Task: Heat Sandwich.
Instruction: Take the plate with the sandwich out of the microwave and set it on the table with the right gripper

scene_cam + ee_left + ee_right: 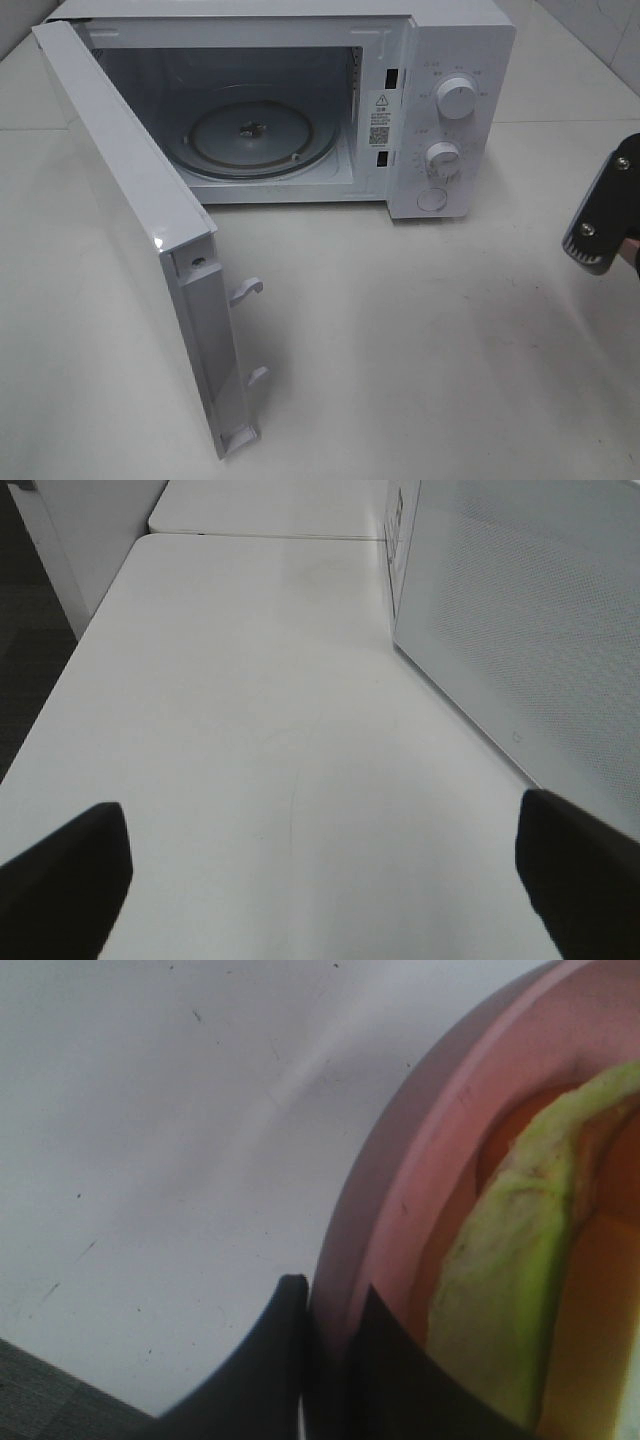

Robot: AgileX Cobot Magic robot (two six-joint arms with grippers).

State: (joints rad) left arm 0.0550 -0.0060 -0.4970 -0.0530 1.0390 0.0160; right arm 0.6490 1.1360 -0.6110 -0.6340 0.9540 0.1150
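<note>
The right wrist view shows my right gripper [330, 1350] shut on the rim of a salmon-pink plate [440, 1130], one dark finger on each side of the edge. The sandwich [510, 1290], a yellowish-green piece, lies on the plate close to the gripped rim. In the exterior high view only the dark end of the right arm [600, 215] shows at the right edge; plate and sandwich are out of that view. My left gripper [320, 880] is open over bare table, holding nothing, and does not appear in the exterior high view.
A white microwave [450, 100] stands at the back, its cavity showing a glass turntable [255, 135]. Its door [130, 230] is swung wide open toward the front left. In the left wrist view a white dotted microwave panel [520, 610] stands beside the left gripper.
</note>
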